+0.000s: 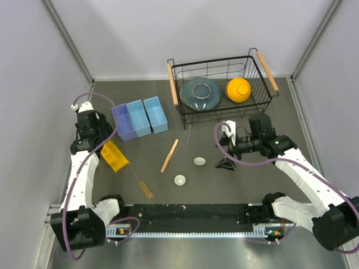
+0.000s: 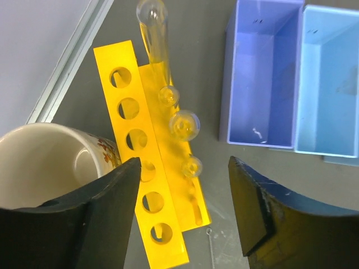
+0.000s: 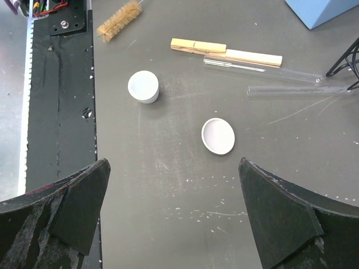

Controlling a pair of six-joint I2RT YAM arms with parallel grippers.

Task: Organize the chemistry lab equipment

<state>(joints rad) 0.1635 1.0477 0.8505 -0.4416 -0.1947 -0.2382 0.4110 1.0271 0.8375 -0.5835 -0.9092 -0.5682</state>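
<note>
A tan wooden stick (image 1: pixel 170 155) lies mid-table; it also shows in the right wrist view (image 3: pixel 224 51). The amber-bristled wire brush (image 1: pixel 145 186) lies near the front, its bristles showing in the right wrist view (image 3: pixel 119 19). Two small white round dishes (image 1: pixel 199 161) (image 1: pixel 179 180) sit right of it, also seen from the right wrist (image 3: pixel 218 135) (image 3: pixel 143 86). Two clear rods (image 3: pixel 263 70) (image 3: pixel 297 89) lie beside the stick. My right gripper (image 3: pixel 174 218) (image 1: pixel 227 163) is open and empty, just right of the dishes. My left gripper (image 2: pixel 182 207) (image 1: pixel 104 144) is open and empty over a yellow tube rack (image 2: pixel 148 168).
The rack (image 1: pixel 114 156) holds several glass tubes (image 2: pixel 154 39). A white mug (image 2: pixel 45 162) stands left of it. One purple-blue and two light-blue bins (image 1: pixel 140 117) stand at back left. A black wire basket (image 1: pixel 258 101) at the back holds a blue-grey plate (image 1: pixel 199 93) and yellow bowl (image 1: pixel 238 89).
</note>
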